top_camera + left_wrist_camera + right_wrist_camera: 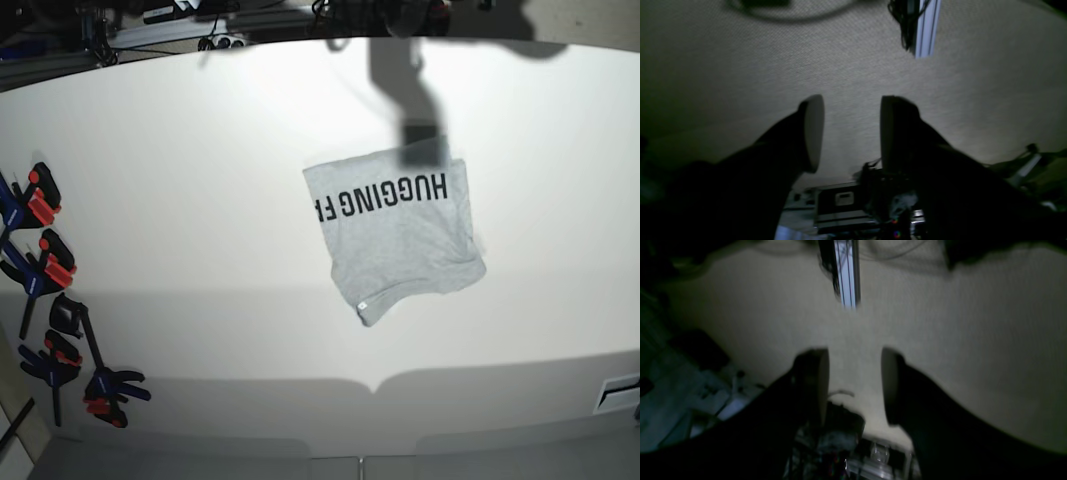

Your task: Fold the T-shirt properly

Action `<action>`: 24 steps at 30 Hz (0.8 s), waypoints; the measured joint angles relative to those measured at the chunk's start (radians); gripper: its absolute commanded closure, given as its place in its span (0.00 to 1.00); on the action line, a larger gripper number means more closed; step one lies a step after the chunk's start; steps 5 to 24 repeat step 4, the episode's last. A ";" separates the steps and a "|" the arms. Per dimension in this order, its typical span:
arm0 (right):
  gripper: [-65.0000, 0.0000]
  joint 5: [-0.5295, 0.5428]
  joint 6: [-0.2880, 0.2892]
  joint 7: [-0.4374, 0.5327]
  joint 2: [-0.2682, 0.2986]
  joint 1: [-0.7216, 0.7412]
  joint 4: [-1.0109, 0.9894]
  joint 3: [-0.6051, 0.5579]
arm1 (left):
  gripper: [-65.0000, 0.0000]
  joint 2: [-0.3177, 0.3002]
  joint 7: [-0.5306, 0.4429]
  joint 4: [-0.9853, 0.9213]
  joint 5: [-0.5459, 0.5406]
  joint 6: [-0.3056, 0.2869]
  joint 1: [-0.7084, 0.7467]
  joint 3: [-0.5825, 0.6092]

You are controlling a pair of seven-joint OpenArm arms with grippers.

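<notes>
T-shirt [400, 232] lies folded on the white counter [200, 200], lettering up, well apart from the clamps [50, 310] at the counter's edge. My left gripper [851, 133] and right gripper [855, 385] hang spread, empty.

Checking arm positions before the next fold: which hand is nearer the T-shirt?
Probably left, but uncertain. The T-shirt lies right of centre in the base view, on the left arm's side. The left hand and right hand are open over the floor, with no shirt in either wrist view.
</notes>
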 measured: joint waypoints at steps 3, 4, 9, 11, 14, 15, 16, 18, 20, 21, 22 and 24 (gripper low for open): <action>0.63 -0.002 -0.001 0.000 0.007 0.054 -0.059 -0.114 | 0.61 0.003 0.005 0.000 0.001 -0.001 -0.010 0.002; 0.63 -0.003 -0.001 -0.002 0.007 0.060 -0.060 -0.148 | 0.61 0.005 0.006 0.000 0.002 -0.001 -0.009 0.002; 0.63 -0.003 -0.001 -0.002 0.007 0.060 -0.060 -0.148 | 0.61 0.005 0.006 0.000 0.002 -0.001 -0.009 0.002; 0.63 -0.003 -0.001 -0.002 0.007 0.060 -0.060 -0.148 | 0.61 0.005 0.006 0.000 0.002 -0.001 -0.009 0.002; 0.63 -0.003 -0.001 -0.002 0.007 0.060 -0.060 -0.148 | 0.61 0.005 0.006 0.000 0.002 -0.001 -0.009 0.002; 0.63 -0.003 -0.001 -0.002 0.007 0.060 -0.060 -0.148 | 0.61 0.005 0.006 0.000 0.002 -0.001 -0.009 0.002; 0.63 -0.003 -0.001 -0.002 0.007 0.060 -0.060 -0.148 | 0.61 0.005 0.006 0.000 0.002 -0.001 -0.009 0.002; 0.63 -0.003 -0.001 -0.002 0.007 0.060 -0.060 -0.148 | 0.61 0.005 0.006 0.000 0.002 -0.001 -0.009 0.002; 0.63 -0.003 -0.001 -0.002 0.007 0.060 -0.060 -0.148 | 0.61 0.005 0.006 0.000 0.002 -0.001 -0.009 0.002; 0.63 -0.003 -0.001 -0.002 0.007 0.060 -0.060 -0.148 | 0.61 0.005 0.006 0.000 0.002 -0.001 -0.009 0.002; 0.63 -0.003 -0.001 -0.002 0.007 0.060 -0.060 -0.148 | 0.61 0.005 0.006 0.000 0.002 -0.001 -0.009 0.002; 0.63 -0.003 -0.001 -0.002 0.007 0.060 -0.060 -0.148 | 0.61 0.005 0.006 0.000 0.002 -0.001 -0.009 0.002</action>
